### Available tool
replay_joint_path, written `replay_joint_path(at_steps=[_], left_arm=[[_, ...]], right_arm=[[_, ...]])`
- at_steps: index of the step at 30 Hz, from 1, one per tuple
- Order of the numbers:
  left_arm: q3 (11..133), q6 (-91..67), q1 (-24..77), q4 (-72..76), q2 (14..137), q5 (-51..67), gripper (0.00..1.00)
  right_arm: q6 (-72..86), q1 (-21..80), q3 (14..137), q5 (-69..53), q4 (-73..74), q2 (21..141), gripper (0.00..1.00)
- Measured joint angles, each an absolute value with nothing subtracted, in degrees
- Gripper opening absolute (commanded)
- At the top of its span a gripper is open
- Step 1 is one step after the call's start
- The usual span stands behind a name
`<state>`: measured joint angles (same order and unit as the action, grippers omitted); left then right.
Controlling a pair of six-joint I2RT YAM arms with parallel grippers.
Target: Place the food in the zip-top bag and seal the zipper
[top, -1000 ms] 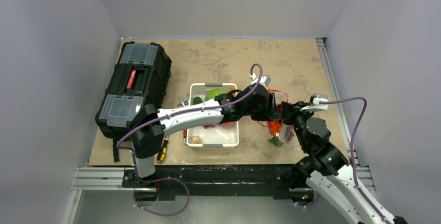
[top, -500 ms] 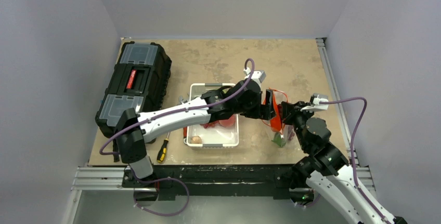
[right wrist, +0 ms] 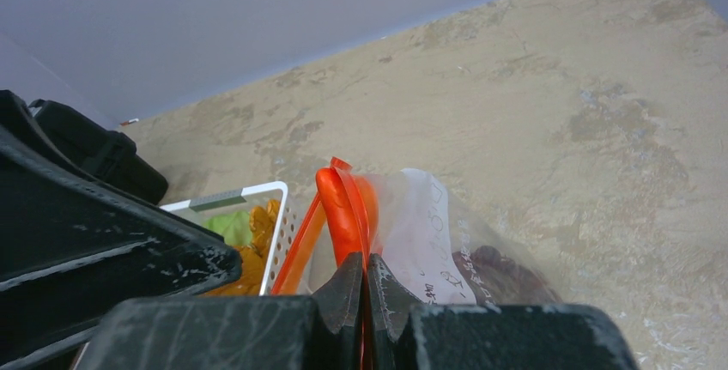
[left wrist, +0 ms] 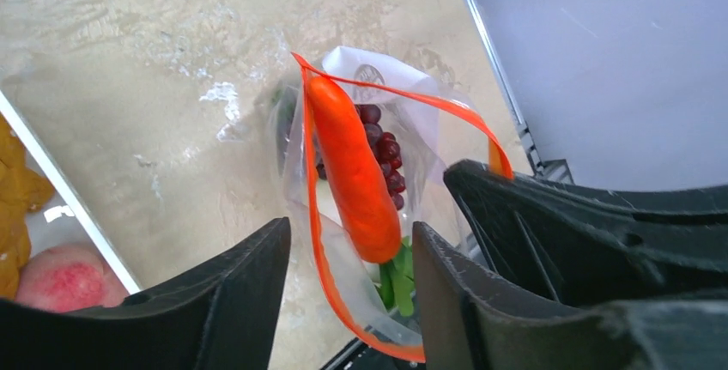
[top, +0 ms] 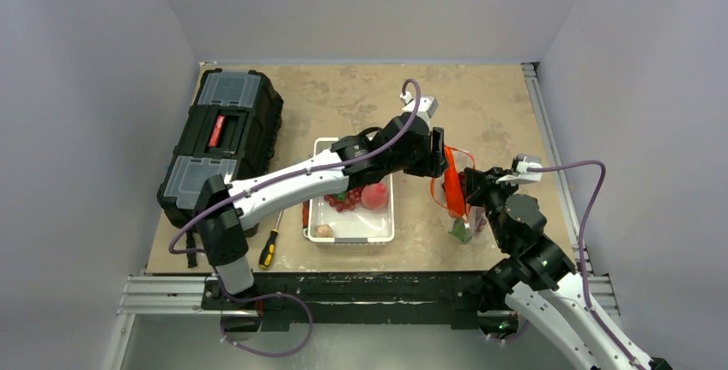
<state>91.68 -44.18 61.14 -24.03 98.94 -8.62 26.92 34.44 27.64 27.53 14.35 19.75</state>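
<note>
Table (top: 360, 95) fills centre frame, black toolbox (top: 221, 145) at its left edge. Left arm (top: 292, 183) is stretched long, running from lower left diagonally up over the white tray (top: 393, 215) to mid-frame, wrist pitched down. Left gripper (left wrist: 348, 233) hangs over the bag mouth with fingers spread, nothing between them, no contact with the bag that I can see. Right arm (top: 549, 275) comes in from lower right, elbow folded, forearm aimed up-left. Right gripper (right wrist: 365, 267) is pressed together, pinching the zipper (right wrist: 300, 248) on the right side and holding the zip-top bag (left wrist: 429, 138) upright with its mouth gaping. The bag sits right of the tray, centre-right in the top view, between the two grippers. Orange carrot (left wrist: 352, 172) stands tilted in the bag, upper end poking up at the mouth, leaning on the zipper's left run. Dark purple grapes (left wrist: 382, 142) are behind it in the bag, leafy greens (left wrist: 395, 271) at the bottom. Pink peach (top: 373, 196) lies in the tray. Yellow-handled screwdriver (top: 269, 248) is on the table, lower left of the tray.
</note>
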Motion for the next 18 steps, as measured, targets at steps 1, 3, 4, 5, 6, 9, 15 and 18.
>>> replay_joint_path(at_steps=[1, 3, 4, 5, 6, 9, 15, 18], left_arm=[[92.38, -43.68, 61.14, -24.1, 99.72, -9.17, 0.51], [92.68, -43.2, 61.14, -23.9, 100.64, -9.56, 0.51], [92.68, -42.92, 61.12, -23.75, 101.01, -9.58, 0.5], [92.68, -42.78, 61.08, -23.27, 101.41, -9.58, 0.5], [92.68, -42.61, 61.1, -22.76, 101.75, -9.56, 0.49], [93.14, -42.28, 61.12, -21.43, 103.15, -9.63, 0.46], [96.38, -42.17, 61.12, -19.27, 108.27, -9.63, 0.42], [96.77, -42.41, 61.12, -18.85, 110.21, -9.72, 0.4]], right_arm=[[26.92, 34.44, 27.64, 27.53, 14.35, 19.75, 0.0], [26.92, 34.44, 27.64, 27.53, 14.35, 19.75, 0.0], [26.92, 34.44, 27.64, 27.53, 14.35, 19.75, 0.0], [26.92, 34.44, 27.64, 27.53, 14.35, 19.73, 0.0], [26.92, 34.44, 27.64, 27.53, 14.35, 19.75, 0.0], [26.92, 34.44, 27.64, 27.51, 14.35, 19.73, 0.0], [26.92, 34.44, 27.64, 27.51, 14.35, 19.73, 0.0], [26.92, 34.44, 27.64, 27.51, 14.33, 19.73, 0.0]])
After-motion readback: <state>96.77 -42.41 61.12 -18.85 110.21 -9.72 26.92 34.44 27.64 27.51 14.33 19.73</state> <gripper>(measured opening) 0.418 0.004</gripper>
